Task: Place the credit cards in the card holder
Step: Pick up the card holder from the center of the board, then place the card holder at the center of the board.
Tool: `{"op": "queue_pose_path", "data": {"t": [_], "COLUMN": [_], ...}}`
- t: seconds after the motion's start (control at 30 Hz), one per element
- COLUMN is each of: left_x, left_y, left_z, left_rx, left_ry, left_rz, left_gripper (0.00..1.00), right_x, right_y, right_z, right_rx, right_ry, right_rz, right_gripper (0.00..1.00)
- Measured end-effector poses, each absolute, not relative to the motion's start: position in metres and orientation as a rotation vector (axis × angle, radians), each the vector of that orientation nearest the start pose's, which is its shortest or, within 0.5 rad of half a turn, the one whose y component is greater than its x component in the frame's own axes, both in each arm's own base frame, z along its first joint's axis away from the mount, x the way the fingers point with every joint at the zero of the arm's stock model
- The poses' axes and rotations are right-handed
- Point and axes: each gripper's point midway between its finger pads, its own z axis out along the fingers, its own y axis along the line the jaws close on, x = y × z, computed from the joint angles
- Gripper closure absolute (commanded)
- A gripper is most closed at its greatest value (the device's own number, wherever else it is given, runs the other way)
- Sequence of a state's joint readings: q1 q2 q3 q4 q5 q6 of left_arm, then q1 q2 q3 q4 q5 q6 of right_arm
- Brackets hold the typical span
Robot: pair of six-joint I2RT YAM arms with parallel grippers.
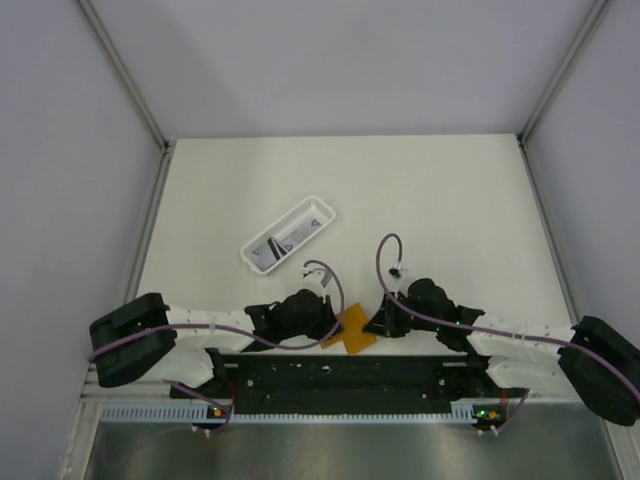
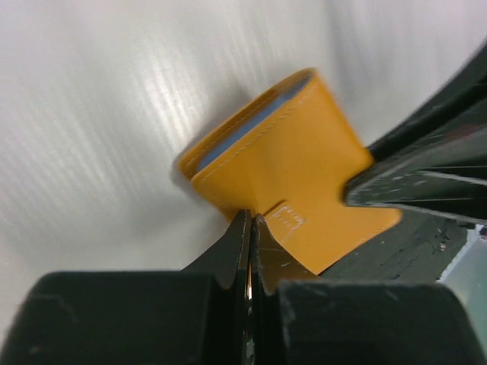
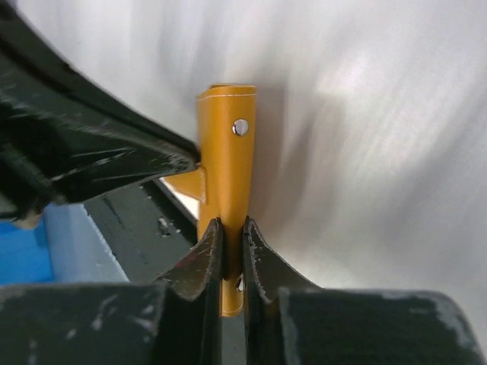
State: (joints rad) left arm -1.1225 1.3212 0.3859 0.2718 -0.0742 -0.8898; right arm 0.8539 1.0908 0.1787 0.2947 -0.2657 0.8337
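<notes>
At the near edge of the white table point(image 1: 440, 200), the left gripper point(image 2: 249, 228) and right gripper point(image 3: 232, 236) each clamp the card holder point(image 1: 353, 328). Beyond the card holder you see the credit cards point(image 1: 285, 240) in a white tray point(image 1: 322, 207). Pale walls point(image 1: 340, 60) enclose the table.

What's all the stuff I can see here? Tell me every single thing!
card holder: one, orange, near edge of the table, between both grippers
tray: one, white, middle-left of the table
credit cards: several, count unclear, white and dark, inside the tray
table: one, white, under everything
left gripper: one, black, shut on the card holder's edge
right gripper: one, black, shut on the card holder
</notes>
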Motion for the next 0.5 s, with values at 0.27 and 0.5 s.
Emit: {"op": "queue_pose_path", "data": {"t": [0.27, 0.5], "left_x": [0.138, 0.149], "left_y": [-0.271, -0.239], "left_z": [0.071, 0.105], "left_rx": [0.097, -0.006], "left_ry": [2.331, 2.214], "left_rz": [-0.868, -0.817], "left_gripper": [1.00, 1.00], "right_x": [0.160, 0.189], "right_y": [0.240, 0.203], "right_z": [0.138, 0.171], "right_rx": [-0.235, -0.243], "right_ry": [2.221, 2.307], "right_rz": [0.964, 0.460], "right_gripper": [1.00, 1.00]}}
